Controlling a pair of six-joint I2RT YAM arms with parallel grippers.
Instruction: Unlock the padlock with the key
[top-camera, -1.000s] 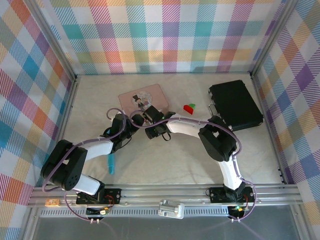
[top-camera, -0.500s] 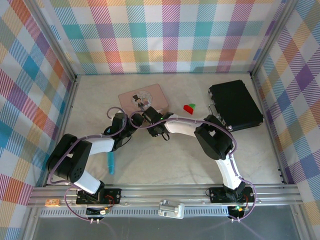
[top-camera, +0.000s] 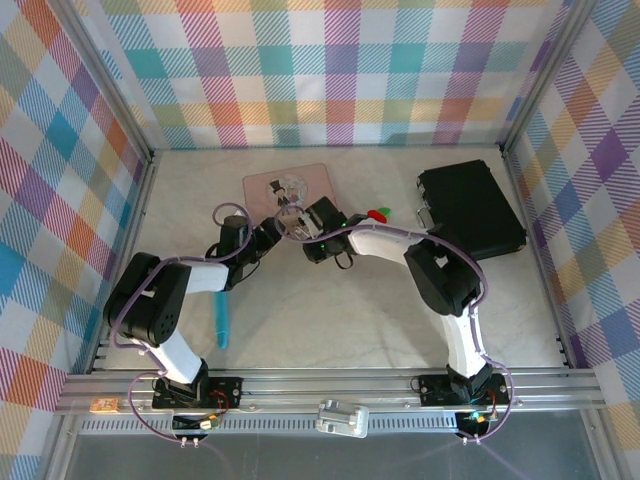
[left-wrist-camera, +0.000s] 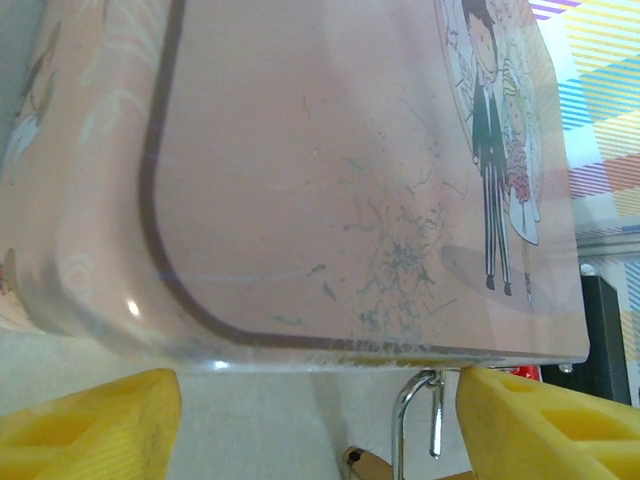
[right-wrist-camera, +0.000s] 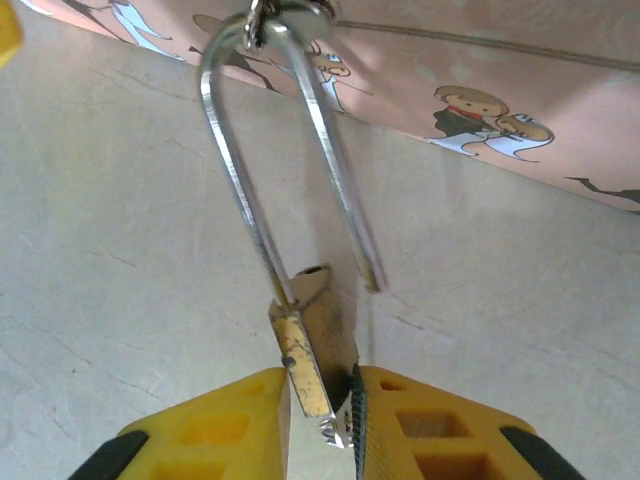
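While the light-blue stick (top-camera: 221, 322) lies on the table (right-wrist-camera: 120, 200) well nearer the robot than both sets of jaws and to their left, the two arms converge at the near edge of the pink tin (top-camera: 310, 178).

Left gripper (top-camera: 266, 237): jaws spread wide. In the left wrist view its yellow fingers (left-wrist-camera: 90, 425) stand far apart and grip nothing. The silver shackle (left-wrist-camera: 404, 412) rises in the gap between them, nearer the right-hand finger. Just beyond the fingertips sits the tin, with its lid closed and its contents hidden. The lid bears a cartoon couple and fine scratches.

Right gripper (right-wrist-camera: 322, 385): jaws pressed onto the brass body of the padlock (right-wrist-camera: 308, 340), which is pinched edge-on between the fingertips. The shackle extends straight ahead of these jaws toward the tin wall. One leg is seated in the body. The other ends free, just beside the open hole in the body's top. A small metal ring (right-wrist-camera: 290, 8) hangs at the crown of the shackle. The key itself cannot be made out.

Right of the jaws lies the red-and-green block (top-camera: 379, 214). Farther right is the black case (top-camera: 470, 210), closed, its contents hidden.
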